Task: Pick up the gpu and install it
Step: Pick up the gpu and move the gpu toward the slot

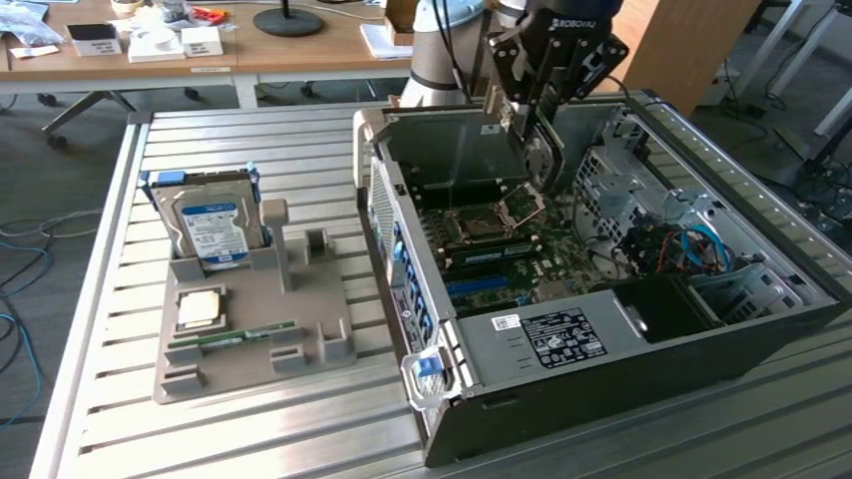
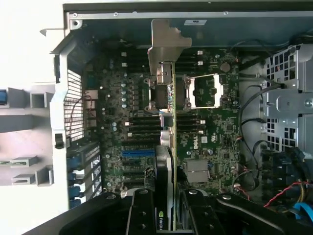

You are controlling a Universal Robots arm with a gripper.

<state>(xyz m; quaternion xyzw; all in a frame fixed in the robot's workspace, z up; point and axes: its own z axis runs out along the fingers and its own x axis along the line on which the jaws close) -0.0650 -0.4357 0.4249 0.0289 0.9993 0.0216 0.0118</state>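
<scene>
We see the gpu [image 2: 172, 147] as a thin green edge with a silver bracket and a black fan housing, held in the black gripper [image 2: 171, 213]. The motherboard [image 2: 215, 142] is dark green, flecked with silver, with one bright blue slot [image 2: 139, 152]. In the exterior view, at nine o'clock, the hard drive [image 1: 211, 225] is silver with a blue-and-white label on a grey holder [image 1: 239, 364]; the table [image 1: 100, 319] is pale grey, ribbed in parallel lines; the case [image 1: 639, 389] is black, with blue cables [image 1: 699, 249] at three o'clock
</scene>
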